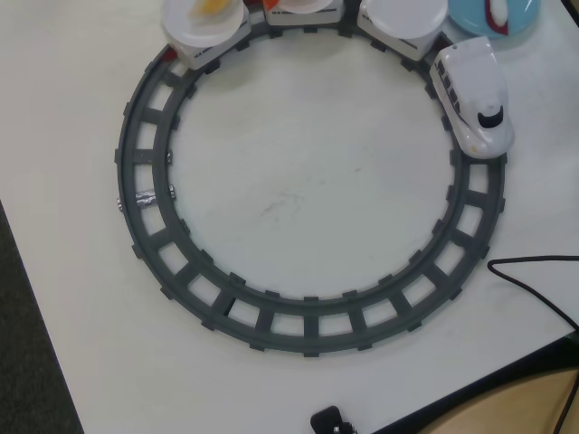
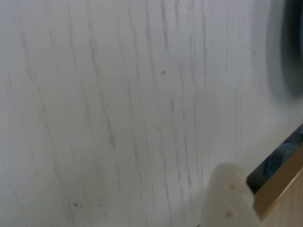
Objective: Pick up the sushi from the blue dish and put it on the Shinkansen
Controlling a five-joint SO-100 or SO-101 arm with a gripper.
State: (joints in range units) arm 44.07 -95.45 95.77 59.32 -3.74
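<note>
Sushi (image 1: 496,13): lying on the blue dish (image 1: 466,16), overhead view's top right corner. Train (image 1: 473,96): sitting on the grey track (image 1: 308,324), just beside the dish. Claw: one pale finger (image 2: 226,198) showing in wrist view; grip state cannot be told.

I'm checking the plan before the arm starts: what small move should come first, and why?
Probably swing the end effector toward the blue dish at the overhead view's top right. The sushi lies on it, beside the Shinkansen, while the blurred wrist view shows only bare table, so nothing is held yet.
</note>
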